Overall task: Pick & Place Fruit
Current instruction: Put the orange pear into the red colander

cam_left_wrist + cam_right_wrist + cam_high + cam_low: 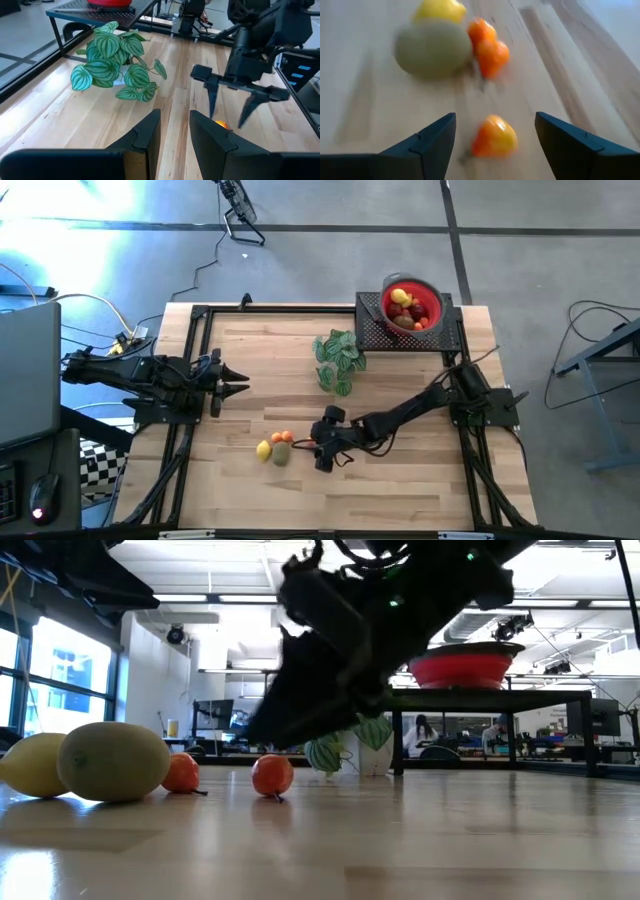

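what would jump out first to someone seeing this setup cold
The right end effector, open, hangs low over an orange-yellow fruit on the table, beside a cluster of lemon, green-brown fruit and two orange pieces. At the far edge, a red bowl of fruit sits on a black stand.

Grey floor (330,260); bright windows (50,680); ceiling strip lights (240,598).

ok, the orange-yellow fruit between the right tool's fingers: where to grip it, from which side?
Grip the orange-yellow fruit across its rounded middle, coming down at a slant from the right. It lies alone on the table, apart from the fruit cluster, and the right tool is open with a finger on either side of it.
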Tool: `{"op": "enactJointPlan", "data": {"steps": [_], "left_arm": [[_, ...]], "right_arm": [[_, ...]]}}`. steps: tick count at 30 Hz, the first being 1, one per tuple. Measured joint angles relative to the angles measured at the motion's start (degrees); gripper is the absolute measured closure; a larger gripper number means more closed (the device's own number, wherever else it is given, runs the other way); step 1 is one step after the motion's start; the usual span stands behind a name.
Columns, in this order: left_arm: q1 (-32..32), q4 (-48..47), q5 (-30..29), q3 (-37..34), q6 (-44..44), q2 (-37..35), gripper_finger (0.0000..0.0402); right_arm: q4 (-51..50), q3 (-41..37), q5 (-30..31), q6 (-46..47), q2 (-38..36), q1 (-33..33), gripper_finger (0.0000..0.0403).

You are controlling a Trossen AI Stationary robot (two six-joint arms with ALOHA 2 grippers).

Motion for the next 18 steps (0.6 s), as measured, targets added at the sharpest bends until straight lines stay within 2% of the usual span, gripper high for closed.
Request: {"op": "enactJointPlan", "data": {"steps": [18], "left_arm": [[0.0, 0.0, 0.0, 0.0, 0.0, 0.0, 0.0303]], "right_arm": [[0.1, 0.1, -1.1, 1.5, 3.3, -0.5, 0.0144]]}}
